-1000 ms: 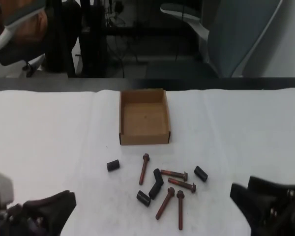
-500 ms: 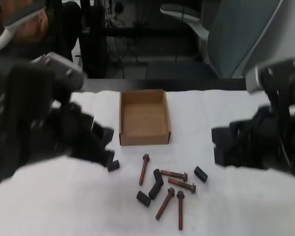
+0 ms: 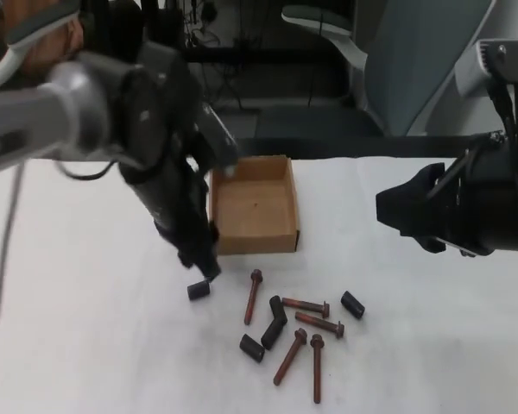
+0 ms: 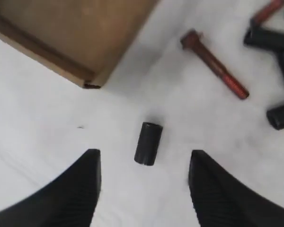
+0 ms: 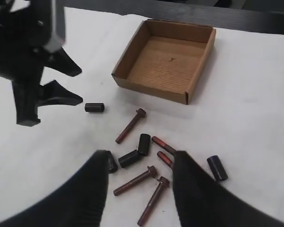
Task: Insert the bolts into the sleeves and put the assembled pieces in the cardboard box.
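No text, label, brand, number or sign can be read on anything shown. A small dark mark (image 5: 172,59) is seen on the floor of the cardboard box (image 5: 149,88), but it cannot be made out.

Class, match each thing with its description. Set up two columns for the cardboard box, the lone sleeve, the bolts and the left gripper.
Column one:
1. cardboard box
2. lone sleeve
3. bolts
4. left gripper

Column two:
A. reddish, lying flat
B. fingers open, close to the lone sleeve
C. brown, nothing inside
D. black, lying alone on its side

Pairs: 1-C, 2-D, 3-A, 4-B.
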Robot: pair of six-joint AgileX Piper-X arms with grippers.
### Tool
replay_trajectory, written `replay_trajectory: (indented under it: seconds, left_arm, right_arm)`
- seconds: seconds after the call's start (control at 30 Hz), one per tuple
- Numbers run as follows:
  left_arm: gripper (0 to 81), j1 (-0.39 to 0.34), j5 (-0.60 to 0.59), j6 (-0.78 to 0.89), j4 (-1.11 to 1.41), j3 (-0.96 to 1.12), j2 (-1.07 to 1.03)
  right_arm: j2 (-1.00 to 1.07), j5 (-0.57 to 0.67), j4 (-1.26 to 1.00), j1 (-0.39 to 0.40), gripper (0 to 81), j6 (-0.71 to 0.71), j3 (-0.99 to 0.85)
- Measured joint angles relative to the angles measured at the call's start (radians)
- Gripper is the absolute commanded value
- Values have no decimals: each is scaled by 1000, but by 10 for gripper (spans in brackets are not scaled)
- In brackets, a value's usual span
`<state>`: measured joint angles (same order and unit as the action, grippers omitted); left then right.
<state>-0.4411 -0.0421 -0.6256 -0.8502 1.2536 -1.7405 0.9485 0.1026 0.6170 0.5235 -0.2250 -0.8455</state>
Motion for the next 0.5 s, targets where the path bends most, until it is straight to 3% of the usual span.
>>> replay_trajectory:
  seconds: [0.17,0.5]
  left_arm:
    - [528,0,89,-143,-84,43,-104]
    - [528,0,75,-168,-48,45,-192]
  right_arm:
    - [0,19,1,0,413,0,-1]
    - [0,53,1,0,413,0,-1]
